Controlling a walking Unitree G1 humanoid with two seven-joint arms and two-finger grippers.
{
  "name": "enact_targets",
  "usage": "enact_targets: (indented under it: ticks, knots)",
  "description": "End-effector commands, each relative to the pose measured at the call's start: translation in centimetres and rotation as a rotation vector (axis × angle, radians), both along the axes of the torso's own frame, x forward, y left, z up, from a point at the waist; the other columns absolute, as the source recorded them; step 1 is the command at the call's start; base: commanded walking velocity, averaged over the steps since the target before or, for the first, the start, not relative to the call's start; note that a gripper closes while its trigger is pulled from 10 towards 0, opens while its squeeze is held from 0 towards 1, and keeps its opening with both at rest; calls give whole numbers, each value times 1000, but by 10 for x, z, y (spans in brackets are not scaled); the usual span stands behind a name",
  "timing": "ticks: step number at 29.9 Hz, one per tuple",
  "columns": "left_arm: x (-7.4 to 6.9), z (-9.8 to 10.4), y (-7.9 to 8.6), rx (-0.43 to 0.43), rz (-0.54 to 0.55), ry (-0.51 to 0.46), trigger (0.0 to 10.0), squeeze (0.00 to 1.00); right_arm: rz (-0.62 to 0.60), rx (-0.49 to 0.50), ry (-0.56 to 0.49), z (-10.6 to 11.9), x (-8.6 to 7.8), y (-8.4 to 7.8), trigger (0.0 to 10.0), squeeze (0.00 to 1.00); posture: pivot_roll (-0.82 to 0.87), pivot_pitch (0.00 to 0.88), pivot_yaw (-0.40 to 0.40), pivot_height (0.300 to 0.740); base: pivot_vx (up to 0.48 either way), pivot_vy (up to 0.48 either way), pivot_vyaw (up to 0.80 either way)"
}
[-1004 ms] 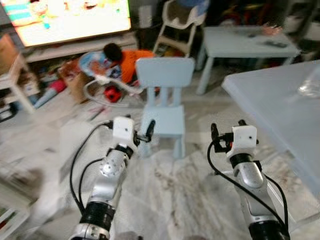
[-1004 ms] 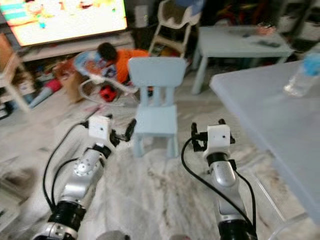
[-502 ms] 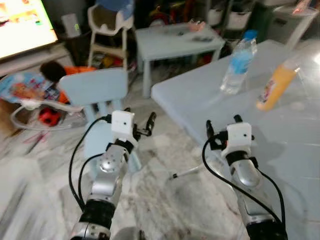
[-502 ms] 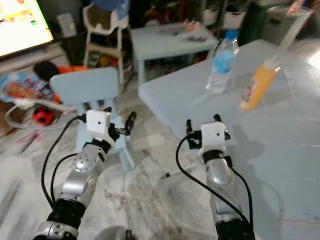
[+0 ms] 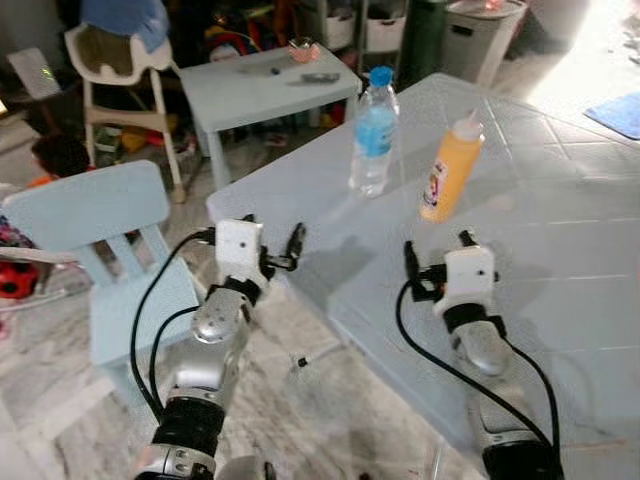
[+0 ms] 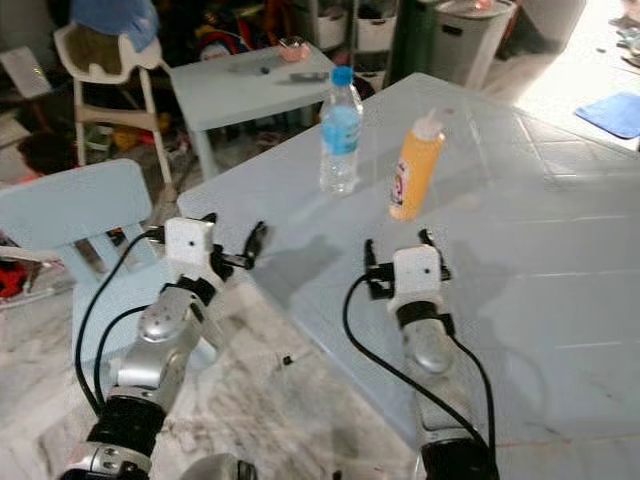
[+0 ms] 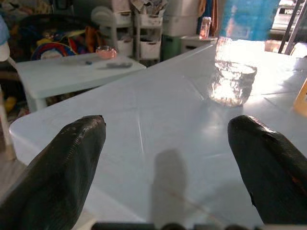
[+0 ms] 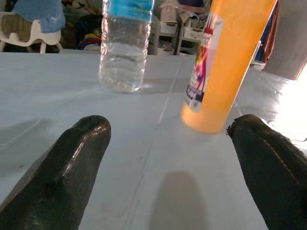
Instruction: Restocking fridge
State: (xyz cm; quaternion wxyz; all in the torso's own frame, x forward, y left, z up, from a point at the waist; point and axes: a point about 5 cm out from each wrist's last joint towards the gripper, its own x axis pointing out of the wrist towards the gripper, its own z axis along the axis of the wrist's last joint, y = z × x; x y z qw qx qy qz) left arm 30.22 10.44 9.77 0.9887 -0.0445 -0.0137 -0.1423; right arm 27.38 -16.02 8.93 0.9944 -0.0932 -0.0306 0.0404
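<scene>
A clear water bottle [image 5: 372, 135] with a blue cap and blue label stands upright on the pale blue table [image 5: 560, 240]. Just to its right stands an orange squeeze bottle [image 5: 446, 170] with a white nozzle. My right gripper [image 5: 437, 248] hovers open over the table, a short way in front of the orange bottle [image 8: 225, 67], with the water bottle [image 8: 125, 43] off to one side. My left gripper [image 5: 272, 236] is open at the table's near left edge, pointing across the tabletop toward the water bottle [image 7: 232, 72]. Nothing is between either pair of fingers.
A pale blue child's chair [image 5: 90, 215] stands to the left, close to my left arm. Behind it are a small table [image 5: 260, 85], a white high chair [image 5: 115, 50] and storage bins [image 5: 470, 30]. A person's head [image 5: 58, 155] shows at the far left, low down.
The camera has swung to the right: the chair slid off to the left and the table with both bottles came into view. Both arms keep the same raised pose with fingers open.
</scene>
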Motion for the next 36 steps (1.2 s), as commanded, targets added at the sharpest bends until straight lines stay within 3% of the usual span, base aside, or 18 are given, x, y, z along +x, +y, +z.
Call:
enact_targets:
  ticks: [1,10,20,26,30,36]
  knots:
    - [-1,0,1,4,-7,2,10000,0,-5,5,-30,7,2,0,10000,0,-107,7,50,740,0,0,-700]
    - [-2,-1,2,15,-12,10,10000,0,-65,-29,-85,19,9,-12,10000,0,-99,16,56,740,0,0,-61]
    - [-13,-4,13,56,-13,28,10000,0,-90,-40,-146,48,45,-35,10000,0,-44,62,82,740,0,0,0]
    - [-20,-3,24,81,0,41,10000,0,-76,-15,-142,57,62,-38,10000,0,2,106,102,740,0,0,0]
    - [-30,-1,32,107,3,51,10000,0,-46,-33,-170,75,80,-37,10000,0,47,141,114,740,0,0,0]
    - [-35,1,40,128,27,60,10000,0,-9,-32,-209,90,89,-33,10000,0,74,157,118,740,0,0,0]
